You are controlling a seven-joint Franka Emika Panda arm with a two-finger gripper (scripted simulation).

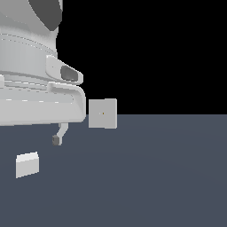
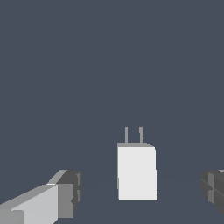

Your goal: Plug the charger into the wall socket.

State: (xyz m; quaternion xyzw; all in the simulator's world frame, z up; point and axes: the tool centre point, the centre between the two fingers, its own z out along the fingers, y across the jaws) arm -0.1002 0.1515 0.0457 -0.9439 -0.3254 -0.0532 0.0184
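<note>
Big white robot arm (image 1: pixel 35 84) fills the exterior view's upper left, over a flat dark blue-grey floor (image 1: pixel 155 177). Flat light-grey square wall socket (image 1: pixel 103 113) w/ tiny dark centre dot stands upright just beside the arm, on the exterior view's right of it. Small white-grey rectangular charger (image 2: pixel 136 171) lies on the floor, 2 thin grey prongs showing in wrist view, well apart from the socket. Gripper (image 2: pixel 142 194) is spread wide, charger between the grey fingertips (image 2: pixel 70 192), touching neither.

One camera sits low, right beside the arm, looking across the floor. The wrist camera looks down. Both see the charger (image 1: pixel 27 164) (image 2: pixel 137 173).
</note>
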